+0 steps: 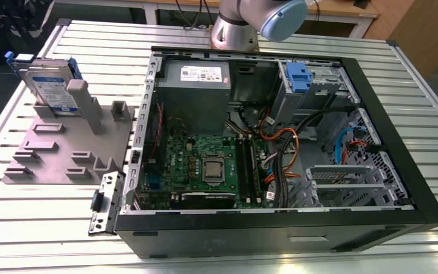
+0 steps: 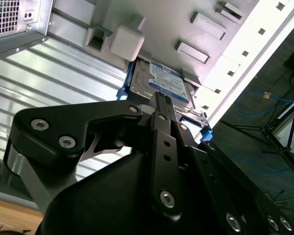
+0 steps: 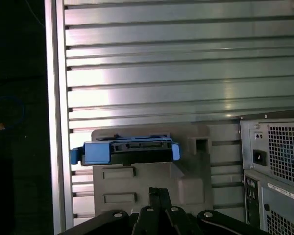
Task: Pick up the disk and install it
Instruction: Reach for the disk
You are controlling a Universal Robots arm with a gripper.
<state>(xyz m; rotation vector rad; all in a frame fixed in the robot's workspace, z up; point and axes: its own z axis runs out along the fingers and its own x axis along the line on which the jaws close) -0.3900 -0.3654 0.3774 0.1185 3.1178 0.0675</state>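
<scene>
Jaws together, empty, disk (image 2: 160, 81) label in second wrist view, blue edge (image 3: 100, 152) in first wrist view

Disk (image 1: 50, 85): dull silver metal, glossy paper label, blue plastic frame. Rack (image 1: 52, 154), 9 o'clock of case (image 1: 280, 234): matt grey plastic. Case black, matt. Table (image 1: 424, 114): ribbed shiny metal.

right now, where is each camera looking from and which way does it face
Exterior view: off the arm, looks down into the open computer case; the arm stands beyond it.
First wrist view: on the wrist, looks past the hand at the disk's edge in the grey fixture.
Second wrist view: on the wrist, looks along the hand at the disk's label face.
All three share the disk.
</scene>
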